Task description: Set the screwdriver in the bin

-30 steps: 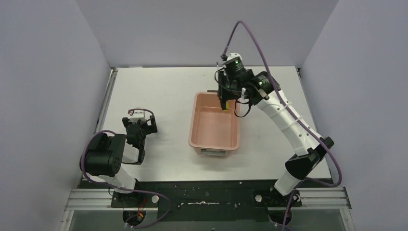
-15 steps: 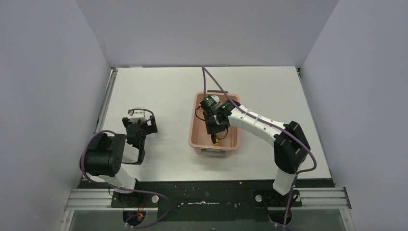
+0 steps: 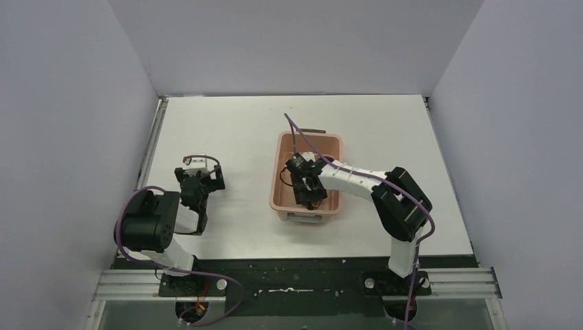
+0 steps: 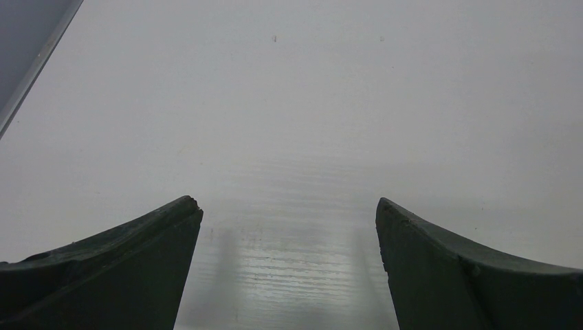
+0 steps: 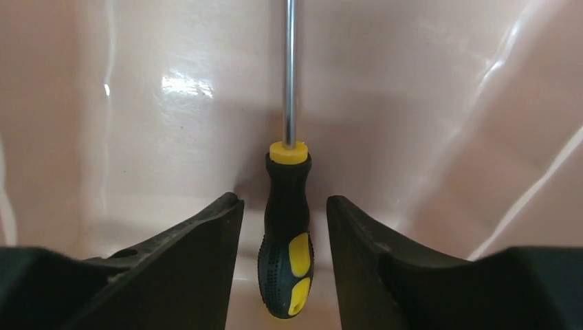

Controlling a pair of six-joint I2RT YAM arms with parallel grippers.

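Black-and-yellow handle: rubbery, knurled at the butt, between the right gripper (image 5: 283, 237) fingers (image 5: 192, 254), slim gaps on both sides, no pinch seen.
Right jaws: slightly spread either side of the handle, not pressing it.
Screwdriver (image 5: 287, 240): inside the bin (image 3: 283, 175), handle toward the wrist camera, thin bright shaft running away over the glossy floor; lying down or propped up, cannot tell.
Handling, as a judgement: light, rigid, not fragile; bare shaft slick and prone to roll or swivel, textured handle the surer place to take hold, across its thick middle.
Bin walls: salmon-pink plastic, shiny, rounded corners, smooth enough to let the tool slide.
Left gripper (image 4: 289, 227): jaws spread wide over bare white table (image 3: 234, 130), holding nothing, well apart from the bin.
Overhead view: right arm folded down into the near half of the bin, tool mostly hidden beneath the wrist.
Task progress, as a judgement: screwdriver in the bin, release apparently done or nearly so.
Writing, brands, labels: none readable on tool, bin or arms.
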